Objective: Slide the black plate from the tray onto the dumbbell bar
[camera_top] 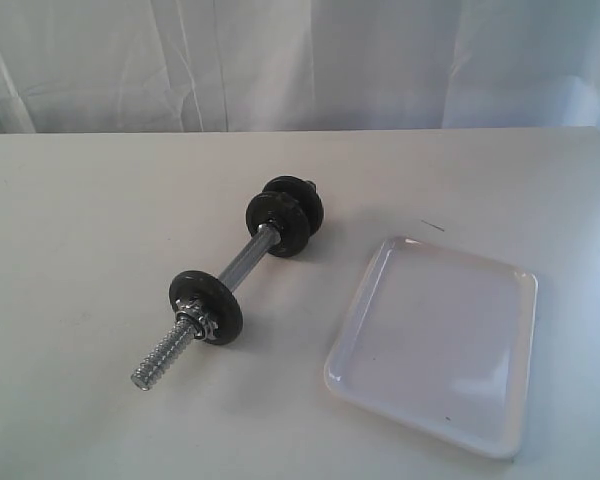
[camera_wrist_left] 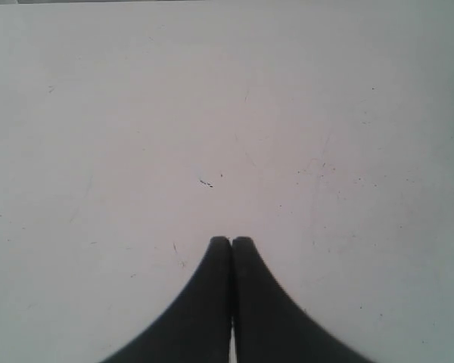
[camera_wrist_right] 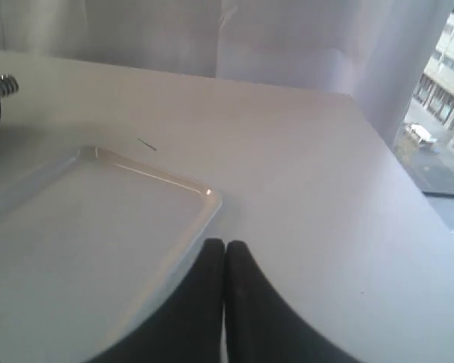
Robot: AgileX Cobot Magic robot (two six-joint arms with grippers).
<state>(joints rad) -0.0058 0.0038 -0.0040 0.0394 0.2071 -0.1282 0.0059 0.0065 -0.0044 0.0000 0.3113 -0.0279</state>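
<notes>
The dumbbell bar (camera_top: 242, 265) lies slantwise on the white table, left of the tray (camera_top: 435, 345). One black plate (camera_top: 206, 305) sits near the bar's threaded near end, held by a nut. Two more black plates (camera_top: 277, 222) sit together at its far end. The glossy white tray holds nothing. My left gripper (camera_wrist_left: 231, 240) is shut and empty over bare table. My right gripper (camera_wrist_right: 225, 243) is shut and empty beside the tray's rim (camera_wrist_right: 204, 200); the bar's far tip (camera_wrist_right: 6, 85) shows beyond the tray. Neither arm shows in the exterior view.
A white curtain (camera_top: 300, 60) hangs behind the table's far edge. In the right wrist view the table's side edge (camera_wrist_right: 408, 174) runs close to a window (camera_wrist_right: 439, 68).
</notes>
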